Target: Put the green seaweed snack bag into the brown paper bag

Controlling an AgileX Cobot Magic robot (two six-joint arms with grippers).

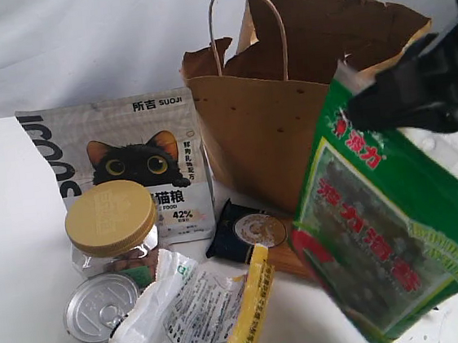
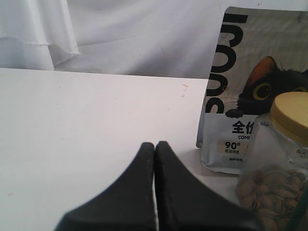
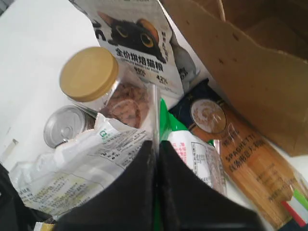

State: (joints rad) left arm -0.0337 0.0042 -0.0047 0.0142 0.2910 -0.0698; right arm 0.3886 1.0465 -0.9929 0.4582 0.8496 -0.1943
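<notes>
The green seaweed snack bag (image 1: pixel 390 220) hangs in the air, tilted, in front of and to the right of the brown paper bag (image 1: pixel 265 127). My right gripper (image 1: pixel 367 106) is shut on its clear top edge, level with the paper bag's rim. In the right wrist view the gripper (image 3: pixel 156 143) pinches that clear edge, and the snack bag's green and white back (image 3: pixel 195 151) hangs below. The paper bag (image 3: pixel 250 86) stands upright with its mouth open. My left gripper (image 2: pixel 155 144) is shut on nothing, low over the white table, and is out of the exterior view.
A grey cat-food bag (image 1: pixel 142 160) stands left of the paper bag. In front of it are a jar with a yellow lid (image 1: pixel 111 221), a tin can (image 1: pixel 100 308) and a white-and-yellow pouch (image 1: pixel 195 314). A dark packet (image 1: pixel 247 231) and a spaghetti pack (image 3: pixel 250 163) lie by the paper bag's foot.
</notes>
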